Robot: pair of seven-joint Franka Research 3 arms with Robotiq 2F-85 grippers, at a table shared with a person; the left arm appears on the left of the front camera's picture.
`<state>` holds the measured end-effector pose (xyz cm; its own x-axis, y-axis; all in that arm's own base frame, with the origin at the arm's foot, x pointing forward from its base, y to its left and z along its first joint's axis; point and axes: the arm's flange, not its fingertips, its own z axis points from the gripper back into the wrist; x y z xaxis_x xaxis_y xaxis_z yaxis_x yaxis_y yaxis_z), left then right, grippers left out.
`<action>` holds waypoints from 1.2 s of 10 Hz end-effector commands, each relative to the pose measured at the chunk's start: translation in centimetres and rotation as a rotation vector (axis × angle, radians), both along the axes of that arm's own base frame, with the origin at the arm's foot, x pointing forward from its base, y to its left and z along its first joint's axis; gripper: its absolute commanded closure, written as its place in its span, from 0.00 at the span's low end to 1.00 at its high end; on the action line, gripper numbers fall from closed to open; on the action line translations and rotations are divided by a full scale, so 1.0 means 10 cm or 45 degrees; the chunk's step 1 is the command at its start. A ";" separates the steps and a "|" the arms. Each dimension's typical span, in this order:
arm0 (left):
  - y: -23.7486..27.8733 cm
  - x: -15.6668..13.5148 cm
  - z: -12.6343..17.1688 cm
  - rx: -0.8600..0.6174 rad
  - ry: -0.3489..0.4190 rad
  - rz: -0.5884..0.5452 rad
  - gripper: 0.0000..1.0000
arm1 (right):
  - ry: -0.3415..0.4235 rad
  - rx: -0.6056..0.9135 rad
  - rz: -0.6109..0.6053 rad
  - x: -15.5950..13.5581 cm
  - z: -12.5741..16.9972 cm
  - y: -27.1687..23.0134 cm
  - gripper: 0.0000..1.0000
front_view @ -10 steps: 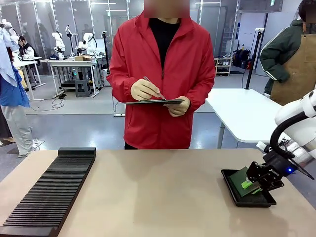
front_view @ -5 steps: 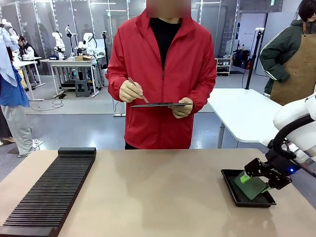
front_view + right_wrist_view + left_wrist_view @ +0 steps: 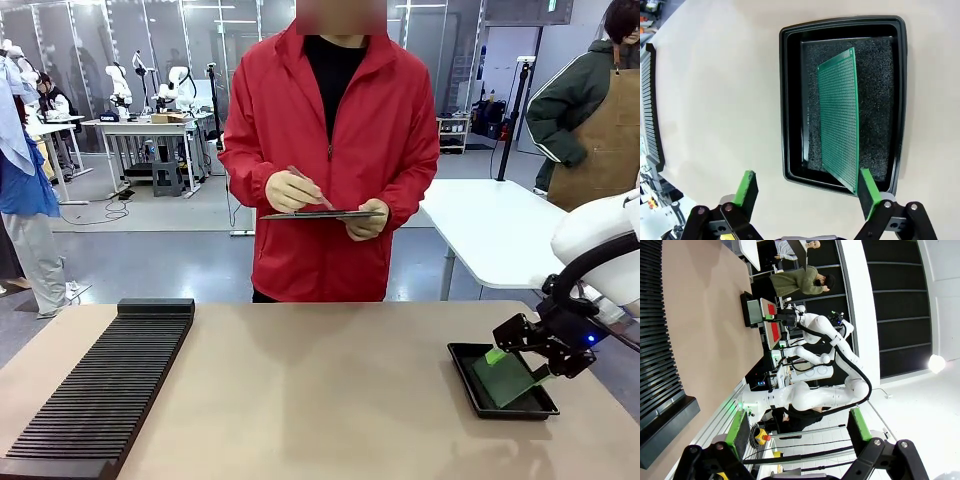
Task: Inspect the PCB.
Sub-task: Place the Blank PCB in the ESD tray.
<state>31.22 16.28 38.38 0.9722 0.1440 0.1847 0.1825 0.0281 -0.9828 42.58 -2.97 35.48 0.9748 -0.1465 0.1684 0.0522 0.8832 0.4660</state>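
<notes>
The PCB (image 3: 505,378), a thin green board with a fine dotted grid, lies askew in the shallow black tray (image 3: 466,356) at the table's right. In the right wrist view the PCB (image 3: 840,120) rests on the tray's (image 3: 790,100) dark foam, one near corner reaching the rim. My right gripper (image 3: 515,360) hovers just above it, open, one finger still touching the PCB's near corner. Its green pads (image 3: 746,187) stand wide apart on either side of the tray's near end. My left gripper (image 3: 797,427) is open and empty, turned sideways off the table's edge.
A long black slotted rack (image 3: 100,390) lies along the table's left side, also close by in the left wrist view (image 3: 655,340). Across the table a person in a red jacket holds a dark tablet (image 3: 320,213) and a stylus. Bare tabletop spans the middle.
My right gripper has let go of the PCB and lifted slightly back to the right, its jaws widening. The PCB has dropped into the tray at a tilt. The person's stylus hand shifted over the tablet.
</notes>
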 end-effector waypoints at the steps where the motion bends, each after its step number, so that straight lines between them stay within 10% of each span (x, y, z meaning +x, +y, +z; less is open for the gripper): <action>1: 0.01 -0.01 0.00 0.003 0.000 0.002 0.00 | -0.006 -0.046 -0.035 -0.10 0.05 0.07 0.00; 12: 0.01 -0.01 0.00 0.003 0.000 0.002 0.00 | -0.041 -0.008 -0.013 -0.14 0.15 0.02 0.00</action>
<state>31.22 16.28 38.38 0.9722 0.1440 0.1847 0.1825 0.0282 -0.9828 41.19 -3.01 36.84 0.9673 -0.1631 0.1943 0.0552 0.8827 0.4667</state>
